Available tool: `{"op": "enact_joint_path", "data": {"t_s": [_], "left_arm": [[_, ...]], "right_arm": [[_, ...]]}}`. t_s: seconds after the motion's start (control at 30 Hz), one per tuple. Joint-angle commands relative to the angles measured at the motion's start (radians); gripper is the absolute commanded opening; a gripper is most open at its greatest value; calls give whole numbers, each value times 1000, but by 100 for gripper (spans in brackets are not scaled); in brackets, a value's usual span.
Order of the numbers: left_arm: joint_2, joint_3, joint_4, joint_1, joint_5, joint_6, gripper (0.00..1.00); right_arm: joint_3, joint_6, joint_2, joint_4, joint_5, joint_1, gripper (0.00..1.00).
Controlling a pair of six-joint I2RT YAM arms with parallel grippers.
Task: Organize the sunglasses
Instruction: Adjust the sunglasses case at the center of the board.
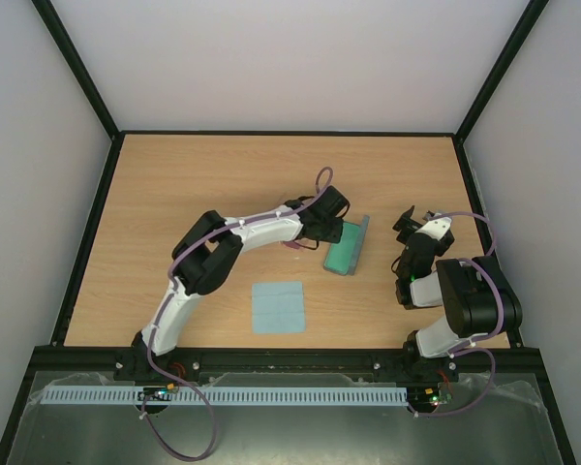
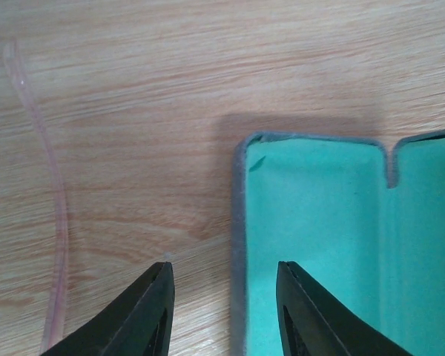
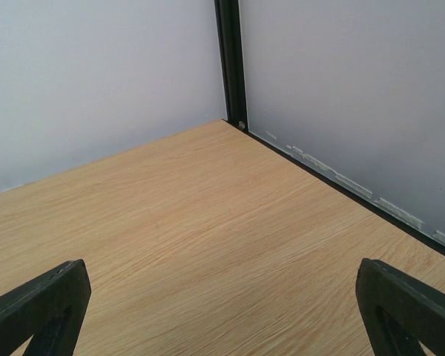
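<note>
sunglasses (image 2: 59, 215) just a skinny pale-pink arm curving across the bench (image 2: 170, 89), left hand (image 2: 224, 268) spread over the teal-lined case (image 2: 319, 222) rim, right hand (image 3: 221, 274) spread wide too

Open case (image 1: 347, 248) w/ teal lining, lt blue cloth (image 1: 277, 306), wood table (image 1: 194, 184)

White-and-black jointed arms (image 1: 171, 308); looping purple cables (image 1: 319, 176)

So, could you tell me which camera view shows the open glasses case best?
The left wrist view: the case lies open close up, its green lining clear, though cropped. The top external view shows the case nearly whole but small. The right wrist view misses it entirely.
</note>
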Motion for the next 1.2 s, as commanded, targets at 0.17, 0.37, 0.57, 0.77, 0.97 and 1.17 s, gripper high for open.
{"op": "enact_joint_path", "data": {"t_s": [0.17, 0.37, 0.57, 0.77, 0.97, 1.17], "left_arm": [[42, 19, -42, 1, -45, 28, 40], [24, -12, -66, -3, -74, 29, 33], [-37, -94, -77, -2, -103, 11, 32], [-111, -209, -62, -3, -108, -21, 33], [-197, -330, -32, -17, -90, -60, 35], [-285, -451, -10, -30, -78, -98, 36]], "right_arm": [[-3, -9, -1, 50, 12, 3, 99], [-2, -9, -1, 50, 12, 3, 99], [-3, -9, -1, 49, 12, 3, 99], [-3, -9, 0, 50, 12, 3, 99], [-3, -9, 1, 51, 12, 3, 99], [-3, -9, 0, 51, 13, 3, 99]]}}
